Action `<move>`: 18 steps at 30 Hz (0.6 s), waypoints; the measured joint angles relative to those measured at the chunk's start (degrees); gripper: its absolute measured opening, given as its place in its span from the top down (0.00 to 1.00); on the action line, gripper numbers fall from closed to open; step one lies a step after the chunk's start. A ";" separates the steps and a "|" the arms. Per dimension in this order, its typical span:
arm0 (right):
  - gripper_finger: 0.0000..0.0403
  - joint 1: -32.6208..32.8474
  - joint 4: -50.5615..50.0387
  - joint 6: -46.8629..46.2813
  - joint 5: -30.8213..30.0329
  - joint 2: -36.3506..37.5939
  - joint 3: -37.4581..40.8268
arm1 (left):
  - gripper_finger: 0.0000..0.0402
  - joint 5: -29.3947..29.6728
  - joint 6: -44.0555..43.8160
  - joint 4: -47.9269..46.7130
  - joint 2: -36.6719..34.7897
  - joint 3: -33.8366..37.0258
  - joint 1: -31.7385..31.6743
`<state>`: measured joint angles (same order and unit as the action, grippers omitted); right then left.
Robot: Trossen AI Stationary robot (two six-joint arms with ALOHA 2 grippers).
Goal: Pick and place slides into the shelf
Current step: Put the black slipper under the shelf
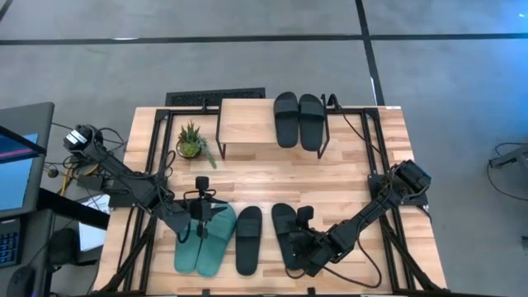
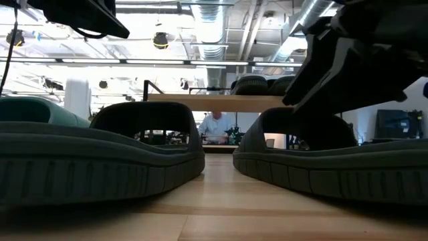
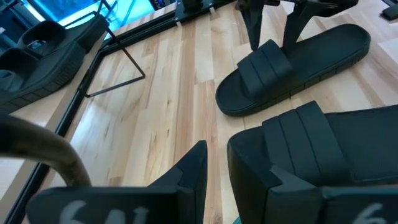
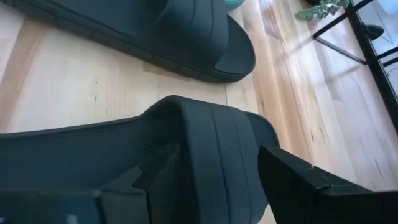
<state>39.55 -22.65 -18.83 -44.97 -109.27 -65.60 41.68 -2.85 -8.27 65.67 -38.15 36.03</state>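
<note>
Showing no readable writing, the light wooden table (image 1: 355,165) is carrying slides (image 1: 299,120); right gripper (image 1: 299,239) is straddling a black slide's (image 1: 285,227) strap with fingers parted, left gripper (image 1: 200,216) nearly closed.

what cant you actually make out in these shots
- High view: the right gripper covers the strap of the right-hand black slide.
- Right wrist view: whether the jaws touch that strap; it fills part of the frame.
- Low view: the shelf underside, partly blocked by slides.
- Left gripper: the teal slides beneath it are partly hidden.
</note>
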 joint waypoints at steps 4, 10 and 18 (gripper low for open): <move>0.57 -0.06 0.01 0.91 0.00 0.00 0.00 | 0.86 0.93 0.00 -0.03 0.00 0.00 -0.02; 0.74 -0.47 0.53 1.37 1.39 -0.60 -0.02 | 0.86 1.04 0.00 -0.05 0.01 0.00 -0.02; 0.83 -0.93 2.47 1.41 1.94 -4.77 -0.18 | 0.86 1.04 -0.04 -0.04 0.00 0.00 -0.02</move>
<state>38.61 -20.18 -17.42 -43.03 -114.04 -65.79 42.72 -2.89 -8.32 65.67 -38.15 36.01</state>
